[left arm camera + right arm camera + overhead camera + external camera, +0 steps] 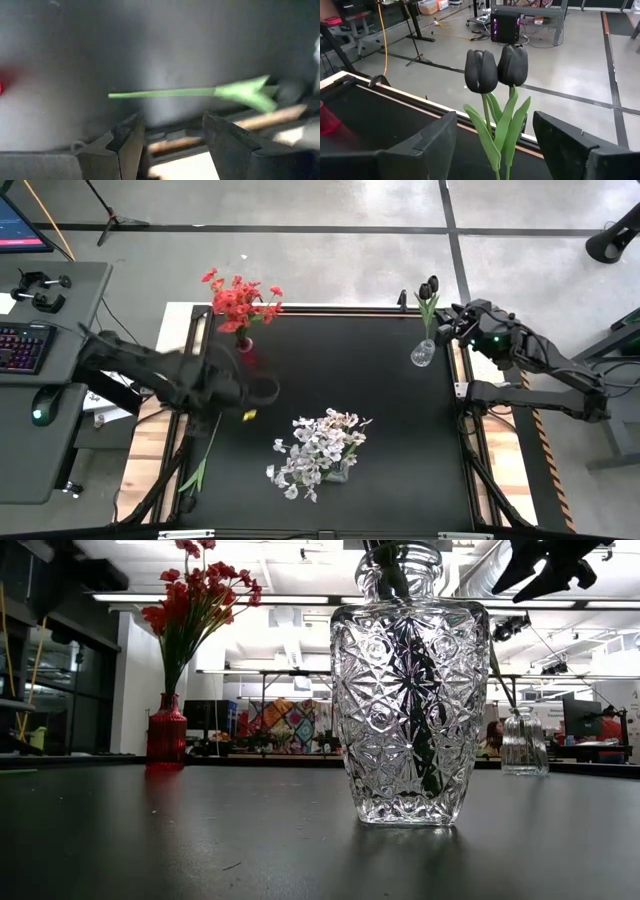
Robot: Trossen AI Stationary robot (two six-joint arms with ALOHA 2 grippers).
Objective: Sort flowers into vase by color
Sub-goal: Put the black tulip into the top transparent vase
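Red flowers point(240, 302) stand in a red vase point(167, 730) at the far left. White flowers point(320, 448) fill the cut-glass vase point(410, 690) near the table's middle. Two black tulips point(495, 67) stand in a small clear vase point(423, 353) at the far right. My right gripper point(495, 145) is open just beside them, fingers on either side of the leaves without touching. A loose green stem point(200, 92) lies flat on the table near the left edge point(205, 452). My left gripper point(172, 140) hangs open above it, pointing down.
A desk with a keyboard point(22, 345) and mouse stands left of the table. A small yellow scrap point(250, 415) is on my left gripper. Bare tabletop shows at the near right and between the vases.
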